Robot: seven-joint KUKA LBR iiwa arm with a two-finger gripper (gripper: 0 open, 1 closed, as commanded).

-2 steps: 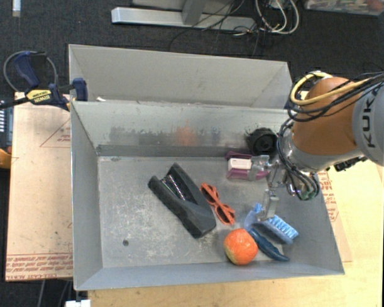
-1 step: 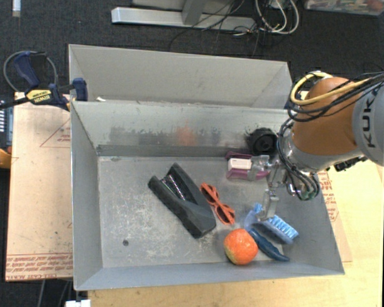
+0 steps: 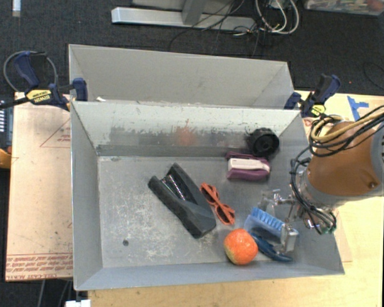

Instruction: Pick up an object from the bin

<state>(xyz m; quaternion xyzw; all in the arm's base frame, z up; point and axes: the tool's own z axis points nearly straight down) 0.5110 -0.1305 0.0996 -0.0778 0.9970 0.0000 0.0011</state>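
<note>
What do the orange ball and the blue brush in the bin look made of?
Orange ball: probably foam or soft rubber, matte, with pale mottled patches. Blue brush: likely plastic, evenly bright colour, with a row of stiff moulded bristles.

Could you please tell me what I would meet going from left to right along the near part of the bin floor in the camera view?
Dark grey stapler → orange scissors-like piece → orange ball → blue brush, with the gripper over it.
</note>
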